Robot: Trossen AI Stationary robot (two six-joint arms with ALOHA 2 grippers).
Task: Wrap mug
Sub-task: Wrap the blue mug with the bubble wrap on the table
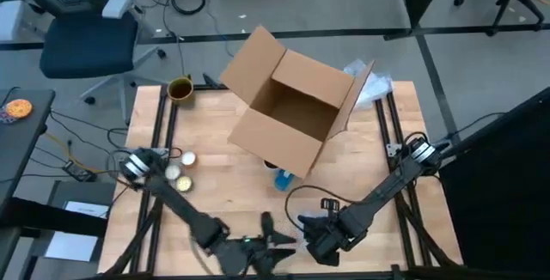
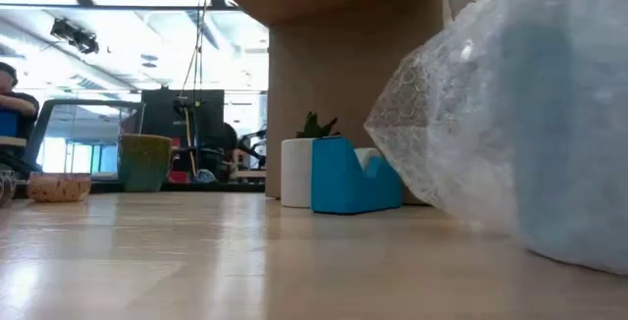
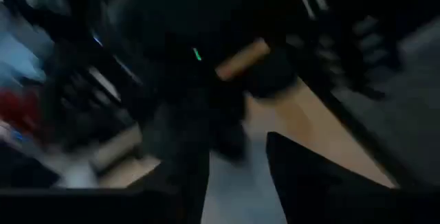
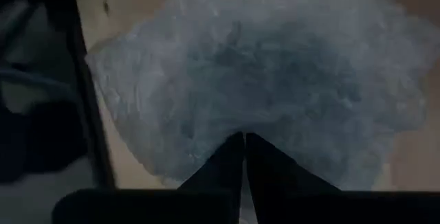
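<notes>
A bundle of clear bubble wrap [image 4: 261, 80] with a bluish shape inside lies on the wooden table near its front edge. It looms large at the right of the low view [image 2: 520, 124]. My right gripper [image 4: 244, 140] is shut, its tips over the bundle's near side [image 1: 316, 230]. My left gripper [image 1: 277, 233] hovers open just left of it, close to the front edge [image 3: 240, 183]. An olive mug [image 1: 180, 88] stands unwrapped at the far left corner [image 2: 144, 161]. My right gripper has its shut fingertips [image 4: 234, 148] at the bubble wrap's near edge [image 4: 244, 124], coming from above and slanting down. Whether a layer of wrap is caught between the tips or they only rest on it, I cannot tell. The bundle lies on the table.
An open cardboard box [image 1: 292, 108] stands upright at the table's middle. A blue tape dispenser [image 1: 284, 179] and a white plant pot stand in front of it. More bubble wrap [image 1: 371, 87] lies behind the box. Small round tins [image 1: 182, 164] sit at the left.
</notes>
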